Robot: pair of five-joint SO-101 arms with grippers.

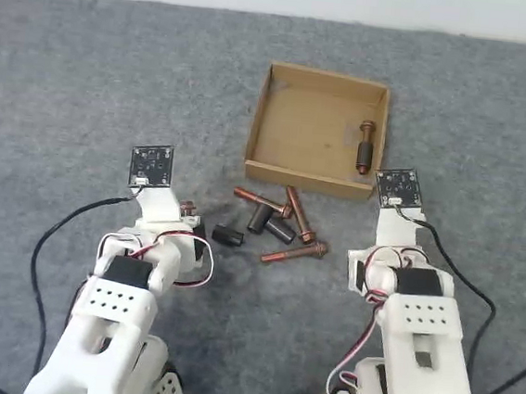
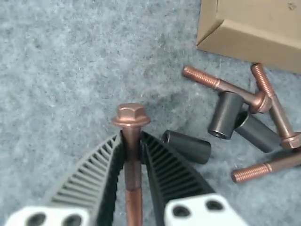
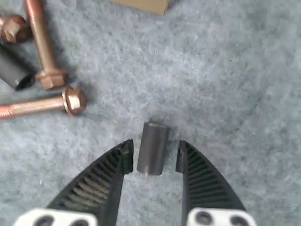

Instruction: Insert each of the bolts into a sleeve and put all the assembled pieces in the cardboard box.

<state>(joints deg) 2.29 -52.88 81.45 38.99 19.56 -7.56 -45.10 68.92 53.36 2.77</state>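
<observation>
The left tool is clamping a copper-coloured hex-flange metal bolt by its shank. The jaws are closed down to the shank's width, and the bolt head is projecting just beyond the fingertips. The right tool is standing partly open astride a short dark grey cylindrical metal sleeve. This sleeve is lying on the grey carpeted tabletop between the two jaws with a small gap on each side, so this tool is gripping nothing. Progress is judged as early. One assembled piece, a bolt seated in a sleeve, is already lying inside the shallow brown cardboard box. The box is sitting ahead of both tools, nearer the right one. Three loose bolts and three loose sleeves are lying in a cluster between the two tools, just short of the box. One of these sleeves is resting just beside the left tool. The remaining work, as judged, is mating the held bolt with the sleeve under the right tool, boxing that piece, then assembling and boxing the three further pairs.
</observation>
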